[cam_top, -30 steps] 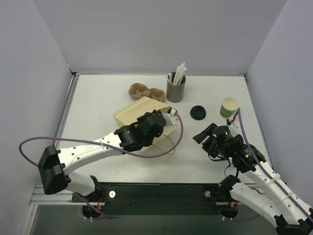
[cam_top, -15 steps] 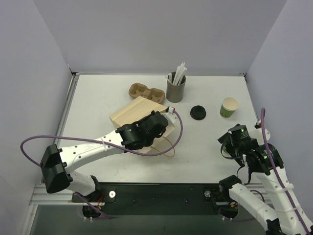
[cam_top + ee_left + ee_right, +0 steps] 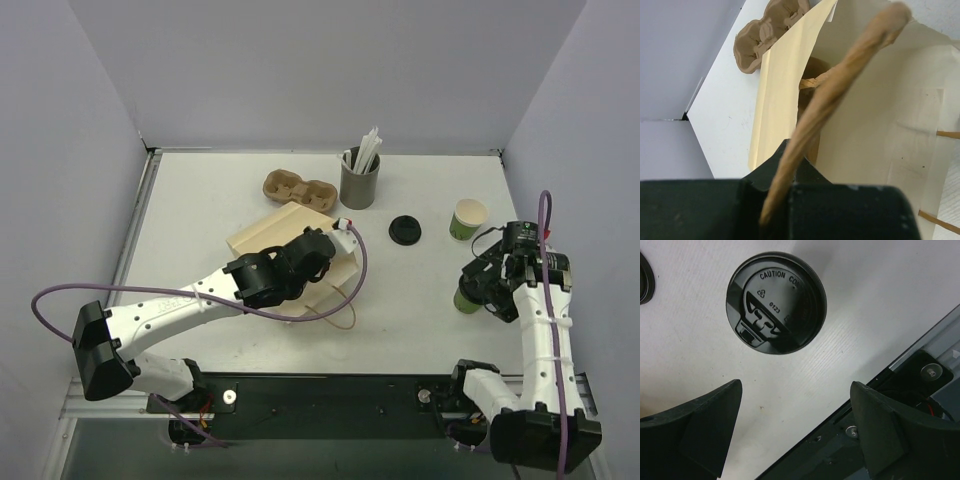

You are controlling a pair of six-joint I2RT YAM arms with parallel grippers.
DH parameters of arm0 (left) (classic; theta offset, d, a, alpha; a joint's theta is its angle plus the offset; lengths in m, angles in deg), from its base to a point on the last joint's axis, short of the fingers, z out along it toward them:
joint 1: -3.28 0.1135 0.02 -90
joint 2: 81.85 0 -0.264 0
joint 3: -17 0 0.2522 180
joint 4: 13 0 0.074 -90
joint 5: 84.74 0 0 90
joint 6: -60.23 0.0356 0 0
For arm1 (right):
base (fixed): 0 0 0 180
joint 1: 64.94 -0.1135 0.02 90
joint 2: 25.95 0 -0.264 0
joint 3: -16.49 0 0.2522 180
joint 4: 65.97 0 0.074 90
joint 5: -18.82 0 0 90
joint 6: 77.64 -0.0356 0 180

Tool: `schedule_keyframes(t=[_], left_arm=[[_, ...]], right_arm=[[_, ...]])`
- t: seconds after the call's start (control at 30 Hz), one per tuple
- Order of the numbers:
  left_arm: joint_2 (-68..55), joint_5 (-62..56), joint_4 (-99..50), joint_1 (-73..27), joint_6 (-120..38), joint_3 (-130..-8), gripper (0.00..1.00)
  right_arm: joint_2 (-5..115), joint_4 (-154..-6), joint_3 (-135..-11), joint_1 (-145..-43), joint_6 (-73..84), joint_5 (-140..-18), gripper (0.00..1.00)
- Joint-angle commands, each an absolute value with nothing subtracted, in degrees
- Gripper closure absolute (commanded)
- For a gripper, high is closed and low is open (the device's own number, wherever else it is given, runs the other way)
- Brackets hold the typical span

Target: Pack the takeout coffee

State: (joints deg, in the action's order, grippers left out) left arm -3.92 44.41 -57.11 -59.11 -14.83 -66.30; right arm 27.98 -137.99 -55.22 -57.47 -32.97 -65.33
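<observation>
One lid point(image 3: 644, 280) cropped | lidded cup point(image 3: 465, 300) half-hidden under right hand point(image 3: 796, 389)

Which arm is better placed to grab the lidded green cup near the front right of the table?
Right. The right gripper is open and close by the lidded green cup, while the left gripper is shut on the handle of the paper bag across the table.
</observation>
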Motion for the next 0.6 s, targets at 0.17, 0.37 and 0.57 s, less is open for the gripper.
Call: schedule_keyframes(t=[0.17, 0.37, 0.57], left_arm=[[-4.6, 42.96, -58.75, -58.6, -16.58, -69.27, 1.0], [-3.63, 42.35, -60.33, -58.16, -16.94, -70.41, 1.0], [-2.32, 42.0, -60.68, -57.28, -16.85, -71.29, 1.0]], right_arm=[[39.43, -134.93, -60.81, -48.51, -23.51, -73.63, 0.13], [43.38, -135.01, -64.24, -45.43, -21.05, -75.66, 0.13], [46.38, -136.42, -65.21, -45.43, -19.9, -74.34, 0.14]])
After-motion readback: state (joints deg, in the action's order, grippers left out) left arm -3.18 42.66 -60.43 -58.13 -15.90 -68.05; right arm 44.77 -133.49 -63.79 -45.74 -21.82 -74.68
